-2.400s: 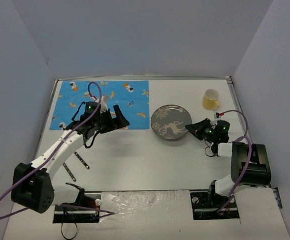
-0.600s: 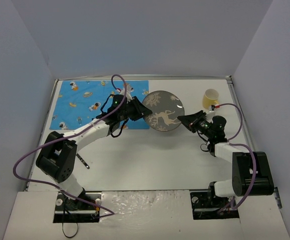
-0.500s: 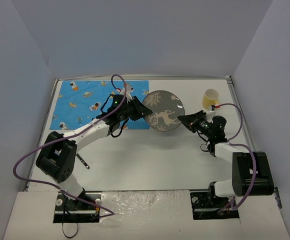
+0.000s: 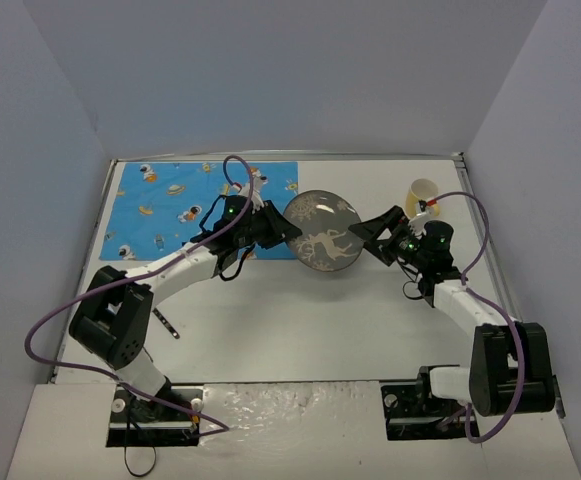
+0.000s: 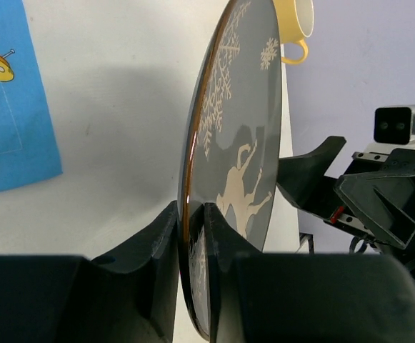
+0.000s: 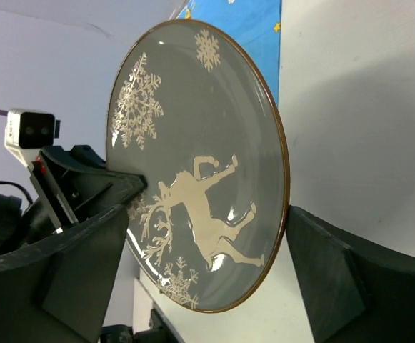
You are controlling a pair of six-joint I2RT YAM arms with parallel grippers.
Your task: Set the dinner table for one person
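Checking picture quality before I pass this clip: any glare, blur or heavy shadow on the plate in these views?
Top external: even, soft light, the plate sharp, no strong glare. Left wrist: plate edge-on, its glossy face mirroring dark shapes; the left gripper jaws near-black, lacking detail; a soft shadow on the dinner table. Right wrist: plate crisp, small highlights only.

The plate (image 4: 322, 232) is dark grey with a thin coppery rim, printed with a cream reindeer and snowflakes. The mat (image 4: 150, 195) is bright blue with small cartoon figures. The mug (image 4: 420, 190) is yellow and the surface (image 4: 300, 320) white. My left pincer (image 5: 191, 214) and right pincer (image 4: 372, 232) are black.
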